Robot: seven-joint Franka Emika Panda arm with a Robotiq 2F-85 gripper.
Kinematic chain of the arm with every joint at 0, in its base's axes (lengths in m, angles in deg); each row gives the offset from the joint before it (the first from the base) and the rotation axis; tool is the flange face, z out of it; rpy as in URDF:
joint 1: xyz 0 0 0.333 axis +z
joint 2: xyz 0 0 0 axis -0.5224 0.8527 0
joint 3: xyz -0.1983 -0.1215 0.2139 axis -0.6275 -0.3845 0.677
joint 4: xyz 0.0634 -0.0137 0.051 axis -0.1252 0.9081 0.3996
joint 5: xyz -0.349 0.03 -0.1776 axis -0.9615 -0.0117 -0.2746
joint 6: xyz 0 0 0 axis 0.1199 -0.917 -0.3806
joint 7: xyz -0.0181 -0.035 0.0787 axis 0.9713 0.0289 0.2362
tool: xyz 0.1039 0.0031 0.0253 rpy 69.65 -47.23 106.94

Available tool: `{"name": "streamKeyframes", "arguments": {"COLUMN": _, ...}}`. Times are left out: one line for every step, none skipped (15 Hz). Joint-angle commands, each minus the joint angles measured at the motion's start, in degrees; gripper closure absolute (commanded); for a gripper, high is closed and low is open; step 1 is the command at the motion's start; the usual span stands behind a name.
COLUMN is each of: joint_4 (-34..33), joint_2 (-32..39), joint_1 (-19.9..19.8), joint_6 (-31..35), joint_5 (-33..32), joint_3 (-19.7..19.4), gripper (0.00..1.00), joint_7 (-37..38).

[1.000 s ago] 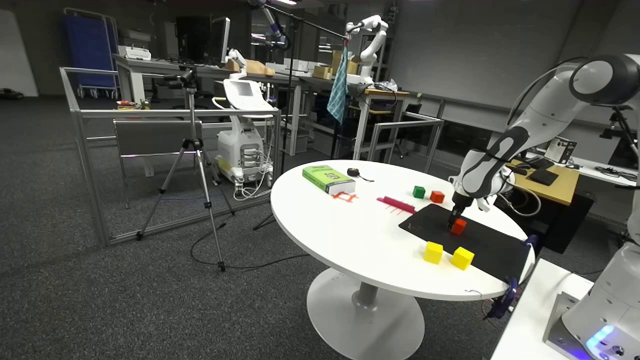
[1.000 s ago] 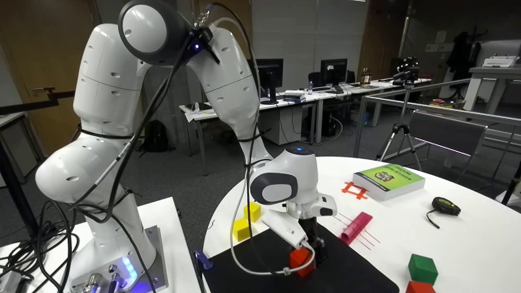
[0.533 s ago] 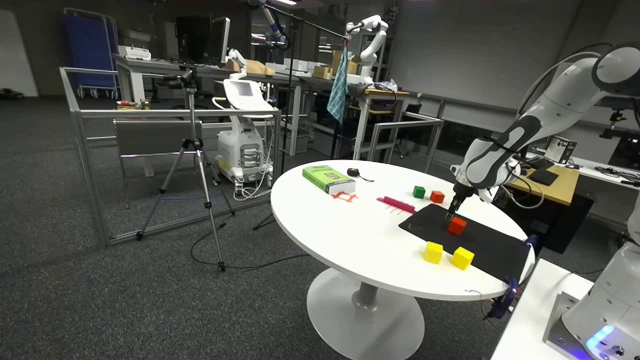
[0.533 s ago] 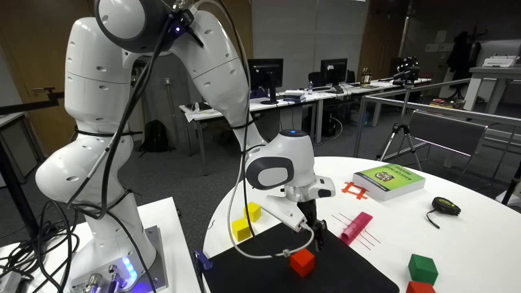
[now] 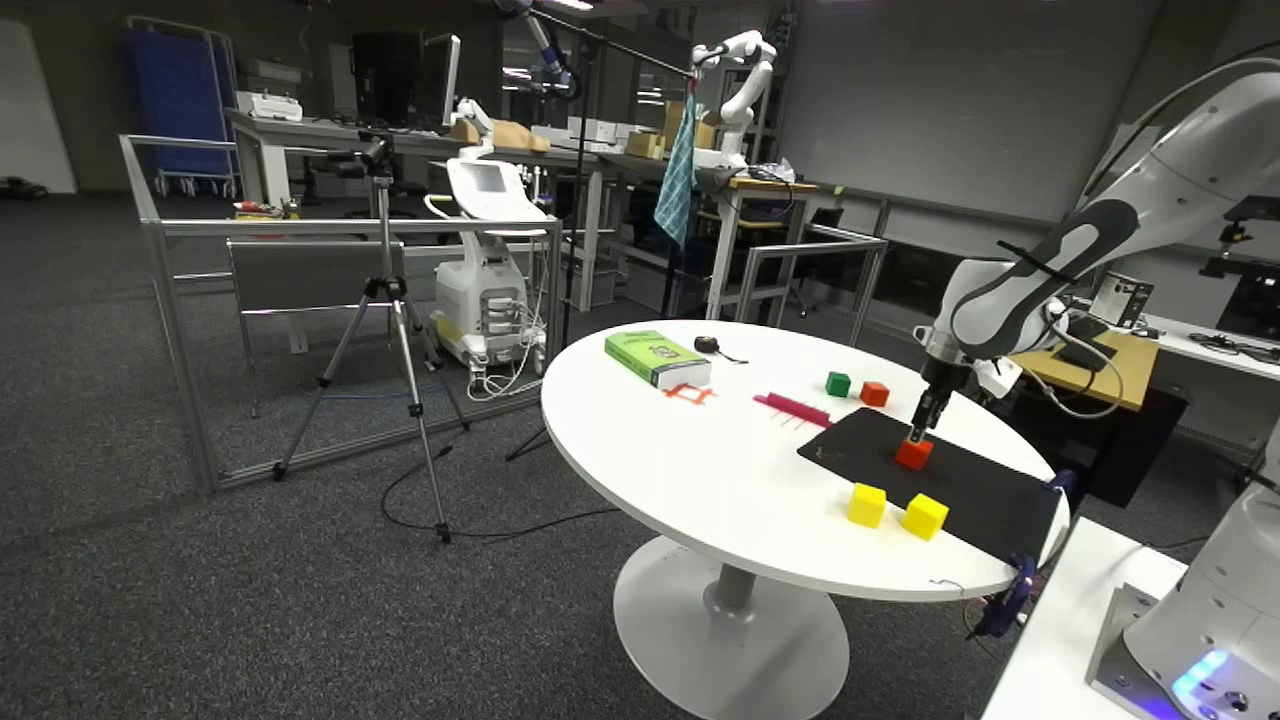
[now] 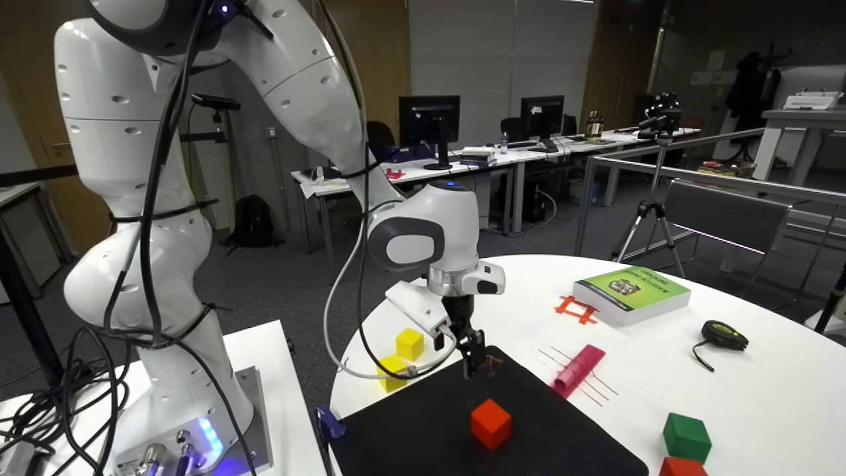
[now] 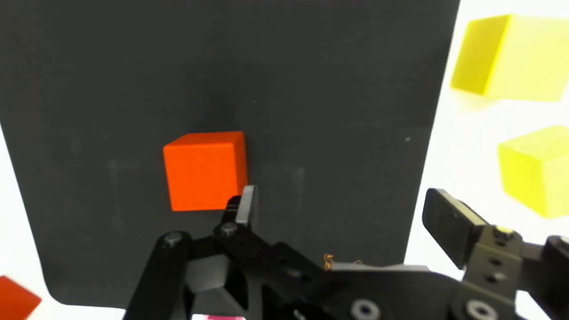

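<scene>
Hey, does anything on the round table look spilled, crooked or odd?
I see no clear spill. The pink strip looks odd: it seems curled up, with thin red lines reaching out on both sides across the white tabletop, like stray marks. The red cube rests flat on the black mat.

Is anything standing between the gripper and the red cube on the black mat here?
Nothing visible does. The open gripper hangs above the black mat, apart from the red cube in an exterior view, with no object between them. The two yellow cubes stand beside the mat, out of that path.
</scene>
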State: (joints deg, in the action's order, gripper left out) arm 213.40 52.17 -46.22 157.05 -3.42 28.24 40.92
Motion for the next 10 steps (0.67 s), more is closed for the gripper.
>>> {"name": "streamKeyframes", "arguments": {"joint_4": 3.9, "joint_2": -6.8, "joint_1": 3.6, "joint_6": -8.1, "joint_5": 0.9, "joint_3": -0.2, "gripper": 0.00, "joint_7": 2.2}}
{"name": "streamKeyframes", "arguments": {"joint_4": 4.5, "joint_2": -7.9, "joint_1": 4.6, "joint_6": -10.1, "joint_5": 0.2, "joint_3": -0.2, "gripper": 0.00, "joint_7": 3.0}}
{"name": "streamKeyframes", "arguments": {"joint_4": 5.2, "joint_2": -8.9, "joint_1": 5.5, "joint_6": -11.5, "joint_5": -0.2, "joint_3": -0.1, "gripper": 0.00, "joint_7": 3.4}}
{"name": "streamKeyframes", "arguments": {"joint_4": 5.8, "joint_2": -9.7, "joint_1": 6.3, "joint_6": -13.0, "joint_5": -0.6, "joint_3": 0.0, "gripper": 0.00, "joint_7": 4.1}}
{"name": "streamKeyframes", "arguments": {"joint_4": 5.9, "joint_2": -10.1, "joint_1": 7.0, "joint_6": -14.4, "joint_5": -1.9, "joint_3": 0.0, "gripper": 0.00, "joint_7": 4.3}}
{"name": "streamKeyframes", "arguments": {"joint_4": 5.4, "joint_2": -10.4, "joint_1": 7.6, "joint_6": -17.0, "joint_5": -0.6, "joint_3": 0.0, "gripper": 0.00, "joint_7": 2.5}}
{"name": "streamKeyframes", "arguments": {"joint_4": 3.9, "joint_2": -7.0, "joint_1": 7.5, "joint_6": -13.8, "joint_5": -0.3, "joint_3": -0.6, "gripper": 0.00, "joint_7": 2.8}}
{"name": "streamKeyframes", "arguments": {"joint_4": 4.0, "joint_2": -7.5, "joint_1": 8.0, "joint_6": -15.1, "joint_5": -0.3, "joint_3": -0.5, "gripper": 0.00, "joint_7": 2.8}}
{"name": "streamKeyframes", "arguments": {"joint_4": 4.0, "joint_2": -7.8, "joint_1": 8.2, "joint_6": -15.6, "joint_5": -0.3, "joint_3": -0.5, "gripper": 0.00, "joint_7": 2.8}}
{"name": "streamKeyframes", "arguments": {"joint_4": 4.0, "joint_2": -7.9, "joint_1": 8.3, "joint_6": -15.6, "joint_5": -0.3, "joint_3": -0.5, "gripper": 0.00, "joint_7": 2.8}}
